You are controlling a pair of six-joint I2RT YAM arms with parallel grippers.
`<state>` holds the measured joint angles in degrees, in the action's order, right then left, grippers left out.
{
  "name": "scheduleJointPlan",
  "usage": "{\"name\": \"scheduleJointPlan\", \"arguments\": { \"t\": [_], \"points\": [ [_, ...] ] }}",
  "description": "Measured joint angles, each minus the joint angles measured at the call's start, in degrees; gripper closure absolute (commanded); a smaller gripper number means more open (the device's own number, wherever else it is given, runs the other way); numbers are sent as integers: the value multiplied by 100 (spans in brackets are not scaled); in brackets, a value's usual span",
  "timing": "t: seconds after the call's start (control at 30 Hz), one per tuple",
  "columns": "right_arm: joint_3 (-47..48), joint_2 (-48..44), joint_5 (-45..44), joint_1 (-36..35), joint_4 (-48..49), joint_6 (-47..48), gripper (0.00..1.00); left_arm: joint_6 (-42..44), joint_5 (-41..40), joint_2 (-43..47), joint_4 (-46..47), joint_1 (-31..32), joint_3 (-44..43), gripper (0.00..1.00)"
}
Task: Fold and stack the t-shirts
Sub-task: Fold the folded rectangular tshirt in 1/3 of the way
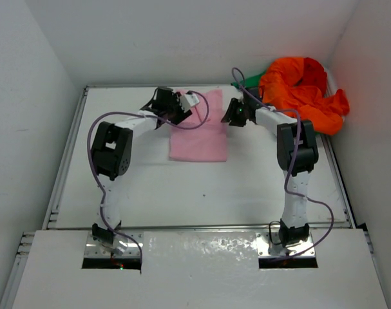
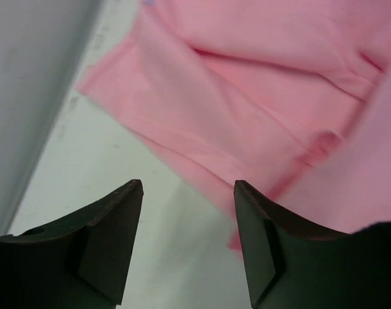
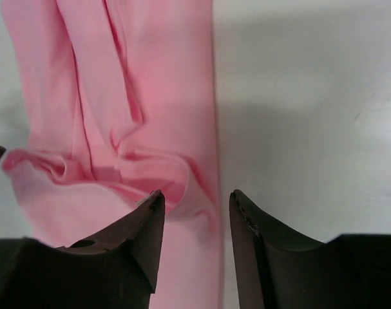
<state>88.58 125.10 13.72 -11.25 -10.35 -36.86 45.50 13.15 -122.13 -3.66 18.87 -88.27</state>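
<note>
Pink shirt lying folded on surface, left pincer and right pincer hovering released over its far corners, orange shirt sitting heaped far right.

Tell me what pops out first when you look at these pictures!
The bright orange t-shirt grabs the eye first, crumpled in a heap with a red t-shirt and a green t-shirt at the far right corner. Next comes the pink t-shirt, folded flat in the middle toward the back. The left pincer and the right pincer are open on either side of its far end.
</note>
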Motion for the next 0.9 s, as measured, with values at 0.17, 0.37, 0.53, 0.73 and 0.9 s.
{"name": "scheduleJointPlan", "arguments": {
  "t": [0.17,0.37,0.53,0.73,0.9],
  "points": [
    [640,20,-435,103,-302,608,65,-466,-756,-289,81,-66,-863,37],
    [-560,-1198,-597,22,-105,1126,90,-802,-247,-219,-997,-385,-2000,52],
    [-850,-1287,17,-282,415,1054,98,-584,1244,109,-2457,-518,-1897,59],
    [-555,-240,520,-411,684,592,100,-927,1755,-98,-2752,-363,-1228,62],
    [-297,299,420,-315,557,468,100,-1327,1342,-575,-2420,-356,-1224,61]
  ]
}}
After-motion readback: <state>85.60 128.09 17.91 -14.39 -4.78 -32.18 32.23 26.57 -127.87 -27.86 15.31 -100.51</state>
